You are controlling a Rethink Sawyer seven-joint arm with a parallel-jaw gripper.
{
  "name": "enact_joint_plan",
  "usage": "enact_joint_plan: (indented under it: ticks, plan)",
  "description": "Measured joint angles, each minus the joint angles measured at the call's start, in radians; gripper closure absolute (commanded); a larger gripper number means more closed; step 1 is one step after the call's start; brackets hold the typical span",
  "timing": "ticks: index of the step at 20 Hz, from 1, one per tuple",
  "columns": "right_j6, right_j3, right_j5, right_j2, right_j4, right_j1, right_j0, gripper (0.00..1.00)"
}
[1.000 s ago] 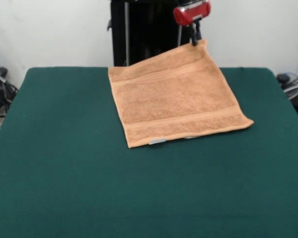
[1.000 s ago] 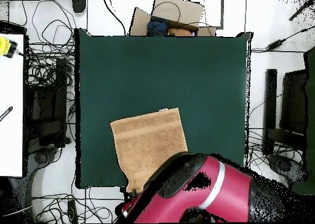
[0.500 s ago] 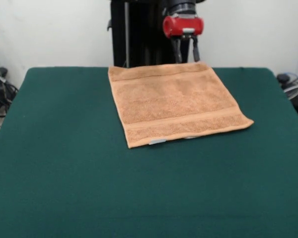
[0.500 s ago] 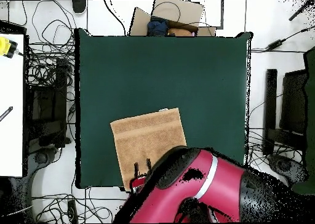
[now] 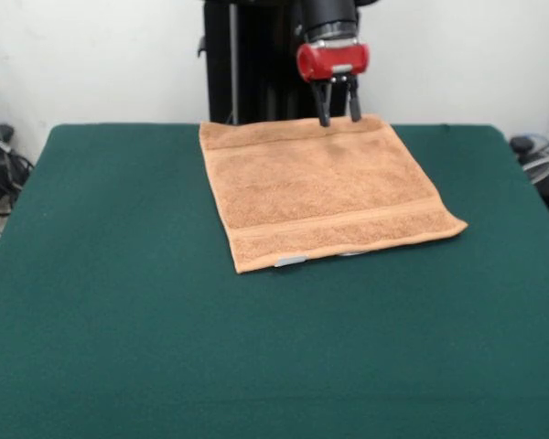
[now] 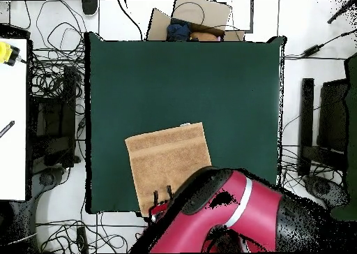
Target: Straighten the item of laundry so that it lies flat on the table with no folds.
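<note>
The item of laundry [image 5: 325, 190] is a light orange-tan towel lying spread on the dark green table [image 5: 119, 302], toward its far side. It looks flat, with woven border bands and a small grey tag at its near edge. In the overhead view the towel [image 6: 166, 160] lies near the table's bottom-left part, its lower corner hidden under the arm. My gripper [image 5: 338, 116] hangs just above the towel's far edge, open, holding nothing. From above, the gripper [image 6: 162, 195] shows as two dark fingers over the towel's lower edge.
The red and black arm [image 6: 230, 220] covers the table's bottom-right corner in the overhead view. Cables and equipment [image 6: 56, 125] lie on the floor around the table. A cardboard box [image 6: 192, 19] sits beyond the top edge.
A second ago the gripper held the towel's far right corner lifted. The corner now lies flat, and the gripper has let go, moved left along the far edge and come lower.
</note>
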Motion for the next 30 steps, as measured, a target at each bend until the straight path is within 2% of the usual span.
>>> enact_joint_plan:
  ticks: [4, 6, 8, 9, 10, 13, 17, 18, 22, 30]
  plan:
    - [0.0, 0.084, 0.202, 0.022, 0.037, -0.093, -0.022, 0.0]
    - [0.0, 0.172, 0.367, 0.066, 0.103, -0.212, -0.038, 0.0]
    - [0.0, 0.212, 0.445, 0.097, 0.14, -0.281, -0.042, 0.0]
    - [0.0, 0.242, 0.513, 0.124, 0.171, -0.34, -0.044, 0.0]
    - [0.0, 0.285, 0.628, 0.176, 0.222, -0.442, -0.047, 0.0]
    - [0.0, 0.319, 0.814, 0.276, 0.3, -0.605, -0.053, 0.0]
    - [0.003, 0.323, 0.932, 0.365, 0.348, -0.717, -0.071, 0.0]
    - [0.005, 0.323, 0.991, 0.422, 0.38, -0.785, -0.085, 0.0]
    - [0.007, 0.321, 1.082, 0.513, 0.46, -0.915, -0.089, 0.0]
    - [0.007, 0.26, 1.149, 0.564, 0.569, -1.063, -0.034, 0.0]
